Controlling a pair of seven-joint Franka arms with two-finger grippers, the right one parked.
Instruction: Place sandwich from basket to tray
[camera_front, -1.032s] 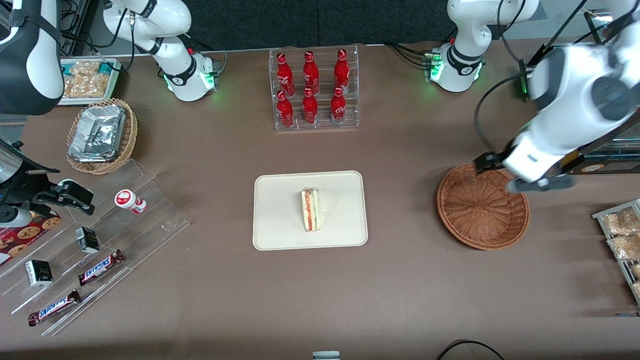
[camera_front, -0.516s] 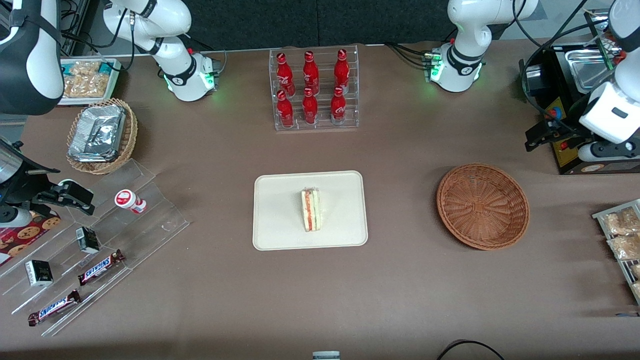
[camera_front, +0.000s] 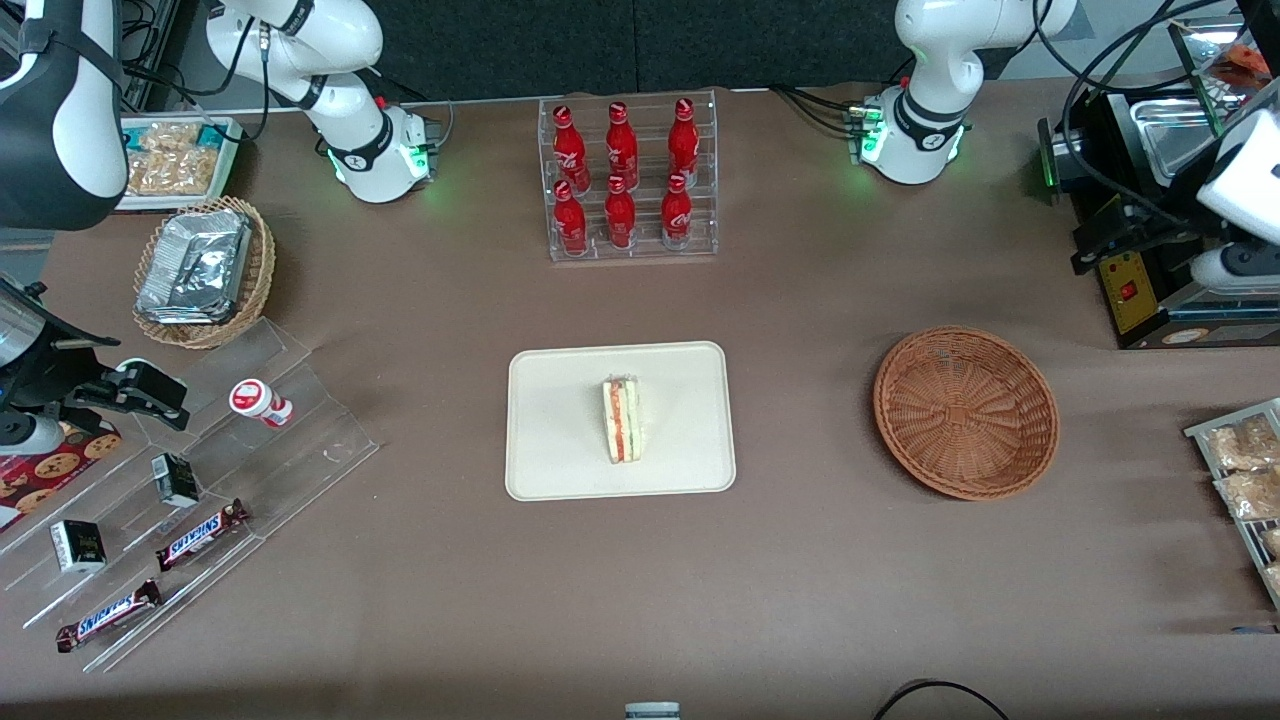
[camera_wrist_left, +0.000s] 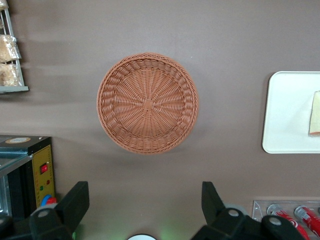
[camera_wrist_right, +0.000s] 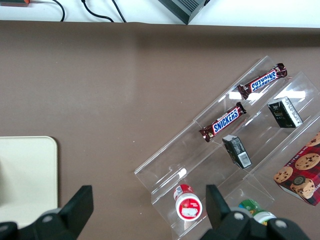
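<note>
Front view shows the sandwich (camera_front: 622, 419) lying near the middle of the cream tray (camera_front: 560, 470), filling edge up, with nothing touching it. Toward the working arm's end of the bench (camera_front: 800, 600) sits the round brown basket (camera_front: 965, 411), with nothing in it, well apart from the tray. The left arm's gripper (camera_front: 1150, 255) hangs high at that end, farther from the camera than the basket, above a black machine (camera_front: 1125, 290). From the left wrist camera the gripper (camera_wrist_left: 142, 205) has its two fingers (camera_wrist_left: 75, 202) spread wide with nothing between them, and the basket (camera_wrist_left: 148, 103) lies on the bench past the fingertips, with a corner of the tray (camera_wrist_left: 287, 112) and sandwich (camera_wrist_left: 315, 114) also visible.
</note>
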